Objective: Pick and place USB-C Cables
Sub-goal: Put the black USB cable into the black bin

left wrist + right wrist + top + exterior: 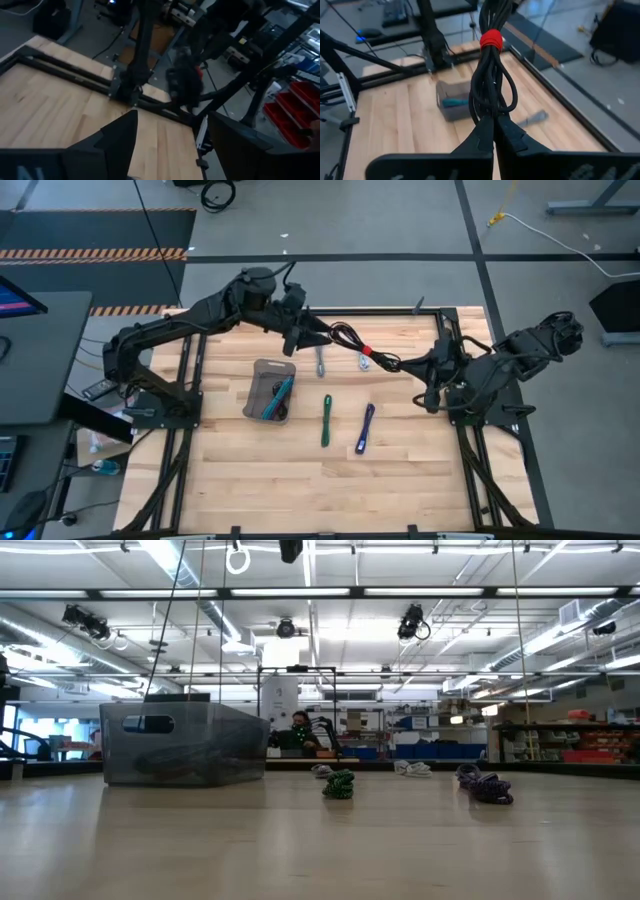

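- Right gripper (494, 125) pinches the red-tied black cable (492, 75), held aloft between both arms
- Left gripper (170, 135) spread, near cable's far end
- Advice: carry over grey tray (262, 370); lower before release

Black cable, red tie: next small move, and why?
Probably ease the left gripper forward and close it on the black cable's free end. The right gripper is shut on the other end, the left is open with the cable just ahead, and the tray lies on the left arm's side.
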Available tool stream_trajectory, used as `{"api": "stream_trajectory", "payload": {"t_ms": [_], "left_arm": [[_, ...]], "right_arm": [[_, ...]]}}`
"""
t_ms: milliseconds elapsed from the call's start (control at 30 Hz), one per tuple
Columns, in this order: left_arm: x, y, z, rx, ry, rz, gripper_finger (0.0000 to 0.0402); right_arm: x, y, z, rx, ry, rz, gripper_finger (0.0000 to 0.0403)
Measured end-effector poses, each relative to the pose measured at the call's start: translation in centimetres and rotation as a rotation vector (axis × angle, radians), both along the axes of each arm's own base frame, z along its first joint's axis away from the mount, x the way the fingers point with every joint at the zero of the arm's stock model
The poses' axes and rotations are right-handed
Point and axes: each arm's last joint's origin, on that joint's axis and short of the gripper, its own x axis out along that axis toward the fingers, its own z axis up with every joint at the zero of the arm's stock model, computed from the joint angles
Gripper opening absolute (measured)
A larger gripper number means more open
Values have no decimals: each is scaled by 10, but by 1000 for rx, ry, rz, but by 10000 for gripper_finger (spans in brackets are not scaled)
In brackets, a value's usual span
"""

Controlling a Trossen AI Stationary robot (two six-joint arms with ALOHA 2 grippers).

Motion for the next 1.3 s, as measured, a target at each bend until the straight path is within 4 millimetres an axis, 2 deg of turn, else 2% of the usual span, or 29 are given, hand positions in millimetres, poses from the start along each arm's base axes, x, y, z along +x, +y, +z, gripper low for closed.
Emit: {"api": "stream_trajectory", "payload": {"t_ms": [200, 533, 700, 1000, 1300], "left_arm": [[4, 1, -3, -12, 1, -1, 256], [7, 1, 12, 16, -150, -4, 256], [8, -5, 14, -21, -162, -17, 256], [9, -11, 8, -37, -93, -45, 256], [11, -10, -4, -23, -6, -49, 256]], "right_arm": [[2, 1, 2, -6, -13, 15, 2], [10, 4, -3, 1, 18, 17, 2], [15, 2, -6, -1, 33, -2, 2], [18, -2, -6, 5, 43, -4, 2], [20, 3, -2, 33, 7, 59, 2]]}}
